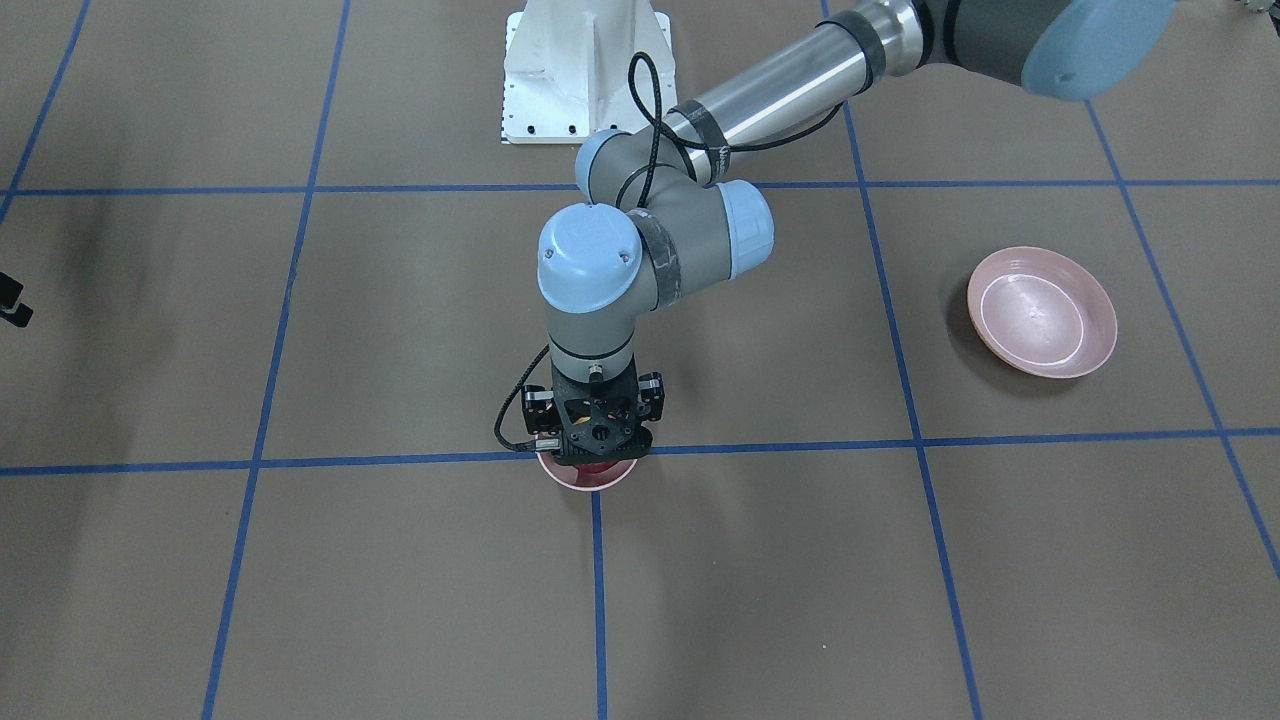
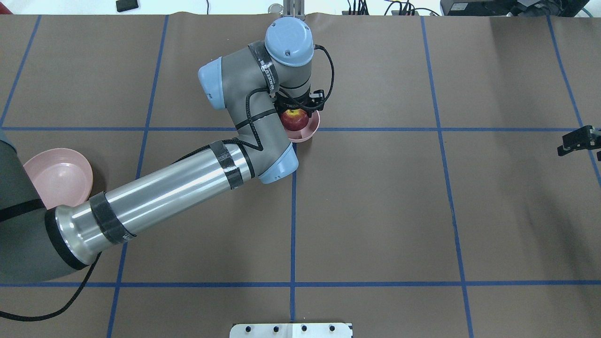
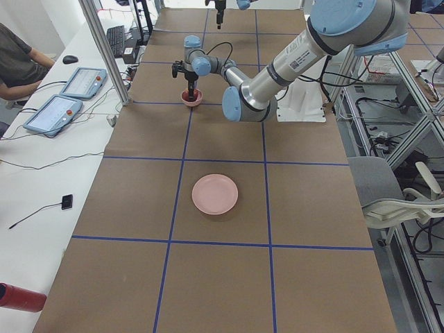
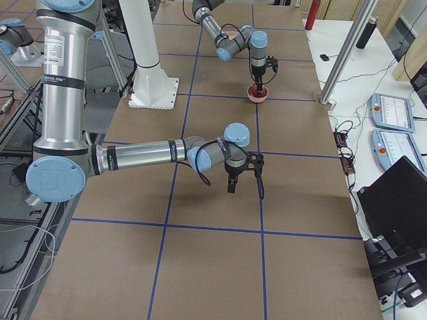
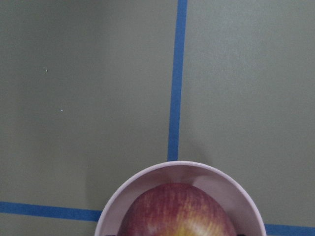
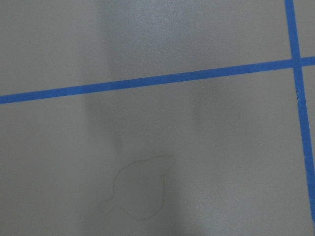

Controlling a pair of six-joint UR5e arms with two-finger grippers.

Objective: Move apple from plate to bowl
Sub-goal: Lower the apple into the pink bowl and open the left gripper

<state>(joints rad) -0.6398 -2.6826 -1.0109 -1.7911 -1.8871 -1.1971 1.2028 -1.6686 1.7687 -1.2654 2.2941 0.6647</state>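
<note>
The dark red apple sits inside the small deep pink bowl at the table's middle, on a blue tape crossing. My left gripper points straight down over the bowl, its jaws opening and the apple let go. The left wrist view shows the apple low in the bowl. The wide shallow pink plate lies empty on my left side, partly under my left arm; it also shows in the front view. My right gripper hovers open and empty at the right edge.
The table is brown with a grid of blue tape lines. My left arm's long silver link stretches across the left half. The white robot base stands at the table's near edge. Control tablets lie on a side bench.
</note>
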